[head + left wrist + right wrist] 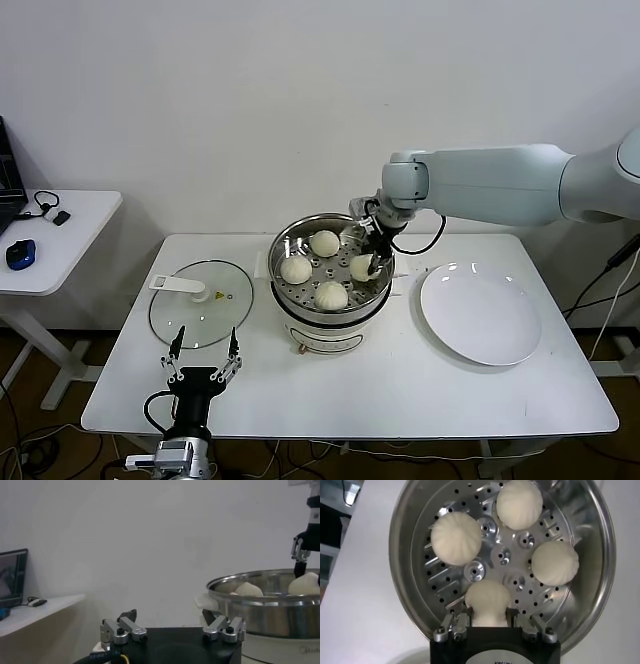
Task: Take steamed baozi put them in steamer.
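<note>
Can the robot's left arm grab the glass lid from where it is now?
Probably yes. The left gripper hovers open just in front of the glass lid, with nothing between them; the right gripper is busy inside the steamer.

Wall (250, 100): plain white, bare, running behind everything I face.
Surface (400, 390): white rectangular top with rounded corners, its far edge close to the wall.
Side table (70, 240): smaller and white, off my surface's left edge, with a gap between them.
On the side table: a blue mouse (20, 254), a black cable (45, 203), and a dark screen's edge (8, 170).
Floor (40, 420): dark, with cables trailing across it.
Light: even, soft.
</note>
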Motion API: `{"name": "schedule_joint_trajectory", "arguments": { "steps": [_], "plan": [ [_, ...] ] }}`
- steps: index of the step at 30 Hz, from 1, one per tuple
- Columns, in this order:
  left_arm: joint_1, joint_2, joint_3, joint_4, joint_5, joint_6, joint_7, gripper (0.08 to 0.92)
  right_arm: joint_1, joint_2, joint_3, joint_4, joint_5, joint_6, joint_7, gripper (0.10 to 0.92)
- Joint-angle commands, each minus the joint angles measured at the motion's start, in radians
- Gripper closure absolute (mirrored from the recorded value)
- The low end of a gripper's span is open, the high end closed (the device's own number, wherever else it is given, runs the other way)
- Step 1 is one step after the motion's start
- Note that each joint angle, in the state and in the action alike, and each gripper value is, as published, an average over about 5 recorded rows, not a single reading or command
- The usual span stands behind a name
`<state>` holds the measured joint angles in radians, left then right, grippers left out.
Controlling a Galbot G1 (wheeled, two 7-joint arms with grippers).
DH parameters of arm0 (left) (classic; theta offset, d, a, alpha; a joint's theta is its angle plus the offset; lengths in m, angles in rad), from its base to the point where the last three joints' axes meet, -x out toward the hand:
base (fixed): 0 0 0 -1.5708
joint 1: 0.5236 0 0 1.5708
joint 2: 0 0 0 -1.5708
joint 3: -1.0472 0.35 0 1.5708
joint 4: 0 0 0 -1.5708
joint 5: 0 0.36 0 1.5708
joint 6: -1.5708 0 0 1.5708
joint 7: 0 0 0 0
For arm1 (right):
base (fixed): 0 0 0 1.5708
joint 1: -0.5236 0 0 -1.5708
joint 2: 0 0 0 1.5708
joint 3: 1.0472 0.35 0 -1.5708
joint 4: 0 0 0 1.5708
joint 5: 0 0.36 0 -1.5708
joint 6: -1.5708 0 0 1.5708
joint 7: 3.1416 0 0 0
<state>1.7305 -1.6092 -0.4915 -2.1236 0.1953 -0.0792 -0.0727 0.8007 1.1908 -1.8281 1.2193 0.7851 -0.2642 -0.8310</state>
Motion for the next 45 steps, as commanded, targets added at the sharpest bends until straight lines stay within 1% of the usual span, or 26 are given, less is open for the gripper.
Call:
{"name": "schedule_joint_trajectory", "arguments": {
  "steps": [1,3,5,13,17,23,26,32,34,38,45],
  "plan": [
    [0.0,-0.025,0.002,0.0,0.001,0.0,-0.001,0.177,-0.054,-0.006,0.024,-0.032,-0.027,-0.004,0.006,0.55],
    [0.001,-0.025,0.001,0.0,0.001,-0.001,-0.001,0.177,-0.054,-0.007,0.03,-0.034,-0.017,-0.001,0.003,0.542],
    [0.002,-0.025,0.0,-0.002,0.001,-0.001,-0.001,0.177,-0.047,-0.007,0.031,-0.034,0.0,0.004,-0.003,0.509],
    [0.007,-0.025,0.0,-0.018,0.002,0.002,0.001,0.177,0.058,-0.037,-0.006,0.012,0.082,0.012,-0.04,0.28],
    [0.01,-0.026,0.002,-0.026,0.005,0.003,0.001,0.177,0.118,-0.077,-0.017,0.051,0.102,0.011,-0.041,0.212],
    [0.02,-0.025,0.004,-0.04,0.007,0.003,0.001,0.177,0.218,-0.163,-0.025,0.136,0.145,0.002,0.007,0.203],
    [0.025,-0.023,0.003,-0.048,0.006,0.002,0.001,0.177,0.257,-0.227,-0.009,0.208,0.175,-0.005,0.054,0.203],
    [0.028,-0.021,0.003,-0.06,0.008,0.005,0.001,0.177,0.278,-0.387,0.056,0.362,0.186,-0.02,0.184,0.203],
    [0.029,-0.02,0.004,-0.061,0.008,0.005,0.001,0.177,0.247,-0.464,0.102,0.409,0.175,-0.025,0.226,0.203],
    [0.031,-0.019,0.005,-0.061,0.011,0.005,0.001,0.177,0.096,-0.632,0.281,0.498,0.116,-0.027,0.336,0.203],
    [0.035,-0.01,0.005,-0.058,0.021,0.004,0.002,0.177,-0.485,-0.911,0.829,0.677,0.004,0.025,0.605,0.203]
  ]
}}
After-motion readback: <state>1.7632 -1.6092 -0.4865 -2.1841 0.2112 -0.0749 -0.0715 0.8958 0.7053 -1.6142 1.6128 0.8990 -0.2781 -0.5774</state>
